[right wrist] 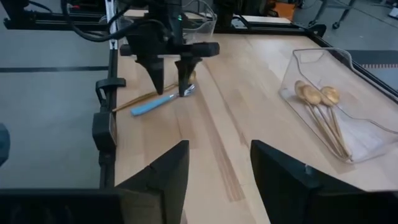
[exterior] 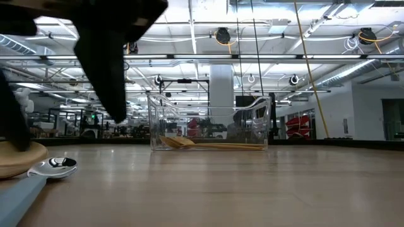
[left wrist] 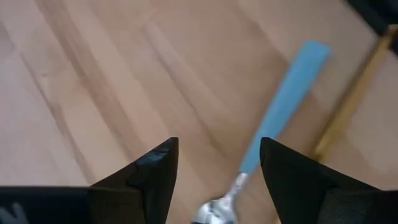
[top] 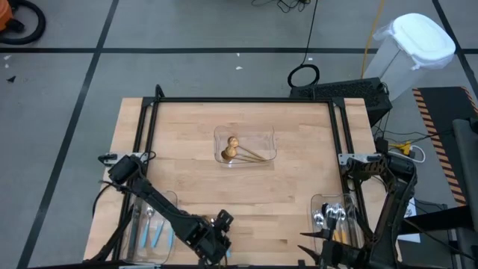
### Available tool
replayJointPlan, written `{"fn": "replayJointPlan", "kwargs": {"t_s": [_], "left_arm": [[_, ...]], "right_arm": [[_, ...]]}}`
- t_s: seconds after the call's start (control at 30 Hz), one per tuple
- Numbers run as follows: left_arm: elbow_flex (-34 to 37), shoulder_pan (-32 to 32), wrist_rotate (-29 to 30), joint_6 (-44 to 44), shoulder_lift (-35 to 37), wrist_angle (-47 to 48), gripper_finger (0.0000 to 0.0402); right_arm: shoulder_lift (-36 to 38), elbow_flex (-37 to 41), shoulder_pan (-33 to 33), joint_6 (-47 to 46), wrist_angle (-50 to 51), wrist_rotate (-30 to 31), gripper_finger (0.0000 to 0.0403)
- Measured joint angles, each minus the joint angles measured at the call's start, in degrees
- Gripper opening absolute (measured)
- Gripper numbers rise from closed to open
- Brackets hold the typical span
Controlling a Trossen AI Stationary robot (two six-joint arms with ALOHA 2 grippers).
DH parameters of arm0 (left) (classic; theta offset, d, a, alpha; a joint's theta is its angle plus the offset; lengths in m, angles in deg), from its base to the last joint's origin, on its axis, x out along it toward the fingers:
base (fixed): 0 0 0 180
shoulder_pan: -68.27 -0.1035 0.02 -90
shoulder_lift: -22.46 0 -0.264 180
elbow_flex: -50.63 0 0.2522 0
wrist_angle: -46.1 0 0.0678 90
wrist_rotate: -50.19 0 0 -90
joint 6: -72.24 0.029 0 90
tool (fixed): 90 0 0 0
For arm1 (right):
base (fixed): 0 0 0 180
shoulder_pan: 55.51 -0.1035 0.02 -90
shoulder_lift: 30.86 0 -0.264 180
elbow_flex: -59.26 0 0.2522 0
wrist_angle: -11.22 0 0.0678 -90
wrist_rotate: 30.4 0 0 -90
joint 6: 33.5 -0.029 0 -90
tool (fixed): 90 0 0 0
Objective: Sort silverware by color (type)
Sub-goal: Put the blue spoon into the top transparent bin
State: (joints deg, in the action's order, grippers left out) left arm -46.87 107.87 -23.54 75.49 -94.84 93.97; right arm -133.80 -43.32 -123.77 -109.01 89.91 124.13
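Light wooden table framed by black rails along far and side edges. Clear plastic tray at table centre; further clear trays at near left and near right. Beyond far right corner: white lidded bin. Grey floor with dark tape lines.

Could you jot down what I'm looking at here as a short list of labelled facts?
Setting: wooden table, two dark arms.
Left tool: open, poised over a blue-handled spoon near the table's front edge.
Beside that spoon: a gold spoon lying loose.
Middle tray: gold spoons.
Left tray: blue-handled spoons.
Right tray: orange-handled spoons.
Right tool: open, empty, waiting at the right side.
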Motion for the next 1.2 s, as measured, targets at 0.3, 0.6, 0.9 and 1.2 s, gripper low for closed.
{"fn": "replayJointPlan", "kwargs": {"t_s": [0.3, 0.6, 0.9, 1.2], "left_arm": [[0.0, -1.3, -1.5, 1.0, 0.0, -0.1, 0.0223], [0.0, -0.8, -1.6, 4.1, -1.1, 0.6, 0.0223], [0.0, -1.4, -2.9, 5.7, -1.0, 2.8, 0.0223], [0.0, -2.9, -4.4, 7.6, -1.3, 3.8, 0.0222]], "right_arm": [[0.0, 0.0, 0.1, 1.7, -0.2, 0.0, 0.0165], [0.0, 0.0, 0.1, 3.1, -0.2, 0.0, 0.0165], [0.0, 0.0, 0.1, 3.8, -0.3, 0.3, 0.0165], [0.0, 0.0, 0.4, 4.2, -0.3, 0.1, 0.0165]]}}
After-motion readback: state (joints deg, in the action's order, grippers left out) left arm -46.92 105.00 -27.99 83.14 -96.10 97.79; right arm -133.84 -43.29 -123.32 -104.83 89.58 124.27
